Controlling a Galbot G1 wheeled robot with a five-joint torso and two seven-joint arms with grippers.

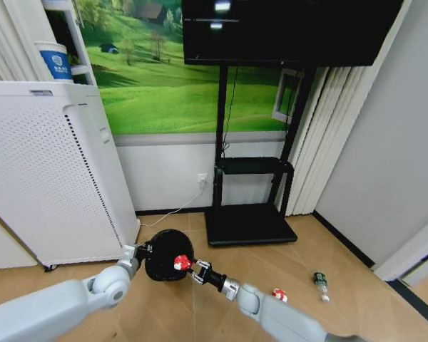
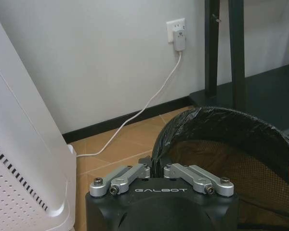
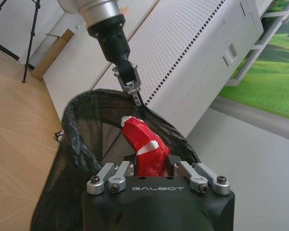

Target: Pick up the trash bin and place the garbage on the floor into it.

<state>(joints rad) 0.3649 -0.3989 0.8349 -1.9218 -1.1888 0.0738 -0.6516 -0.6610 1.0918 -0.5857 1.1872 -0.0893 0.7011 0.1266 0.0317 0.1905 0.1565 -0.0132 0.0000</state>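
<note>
A white perforated appliance [image 1: 53,178] stands at the robot's left against the wall, with a black television stand [image 1: 250,224] near it on the wooden floor [image 1: 342,285]. The black mesh trash bin [image 1: 167,254], lined with a black bag, is held off the floor in front of the appliance; the left gripper [image 1: 144,250] is clamped on its left rim, fingers closed on the edge. The right gripper [image 1: 189,268] holds a crumpled red-and-white can [image 3: 143,150] pinched between its fingers, poised above the bin's mouth. A second red-and-white can [image 1: 279,294] and a small clear bottle [image 1: 319,281] with a green label lie apart on the floor at the robot's right. Judged step: depositing the first item. The next move calls for releasing the can squarely over the opening while the bin is kept steady.
</note>
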